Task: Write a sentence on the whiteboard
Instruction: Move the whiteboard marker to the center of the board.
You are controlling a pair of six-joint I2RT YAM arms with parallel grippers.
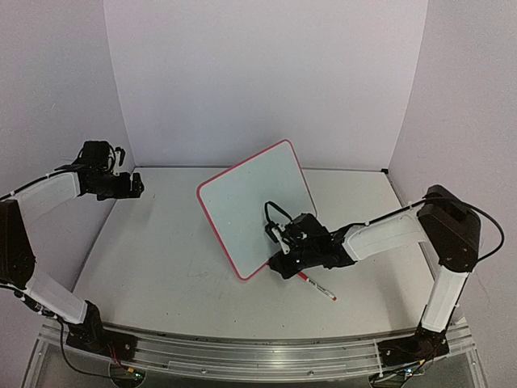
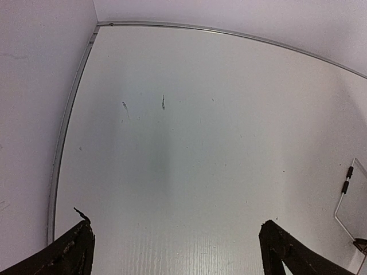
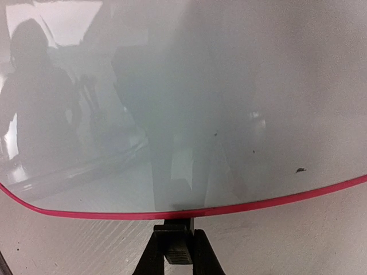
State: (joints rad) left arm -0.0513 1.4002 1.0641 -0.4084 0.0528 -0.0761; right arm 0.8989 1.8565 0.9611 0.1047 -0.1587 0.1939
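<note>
Right gripper (image 1: 277, 260) pinches the blank whiteboard (image 1: 250, 206) by its lower rim, at the black clip foot (image 3: 176, 240), board tilted mid-worktop — a slim hold, so it could tip or slide. Left gripper (image 1: 134, 186) hangs spread wide, marker (image 1: 317, 288) lying unheld

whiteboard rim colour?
Red-pink rim around the whiteboard, whose face is blank white. Shows best in the right wrist view.

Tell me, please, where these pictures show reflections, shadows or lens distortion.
Right wrist view: the glossy whiteboard mirrors dim, blurred shapes, darkest at the left, and its red rim bows. Left wrist view: the edge of the table curves from the wide lens, and a soft grey shadow band runs down the middle. Top external view: the light is even and the shadows are faint.
</note>
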